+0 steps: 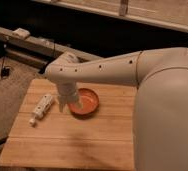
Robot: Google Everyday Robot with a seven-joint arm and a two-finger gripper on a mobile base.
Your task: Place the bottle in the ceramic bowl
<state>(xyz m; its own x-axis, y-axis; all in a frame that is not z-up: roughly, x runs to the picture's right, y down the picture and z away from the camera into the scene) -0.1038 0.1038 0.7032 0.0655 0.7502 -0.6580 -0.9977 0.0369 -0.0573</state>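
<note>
The small white bottle [41, 108] lies on its side on the left part of the wooden table [72, 140], cap end toward the near left. The orange-red ceramic bowl [85, 103] sits near the table's middle, to the right of the bottle. My gripper [64, 105] hangs from the wrist between the bottle and the bowl, high above the table, in front of the bowl's left rim, which it partly hides. It holds nothing that I can see. The bowl looks empty inside.
My pale arm [112, 67] reaches in from the right and fills the right side of the view. A dark ledge [27, 42] with a small pale object and cables runs behind the table. Carpeted floor [2, 95] lies to the left.
</note>
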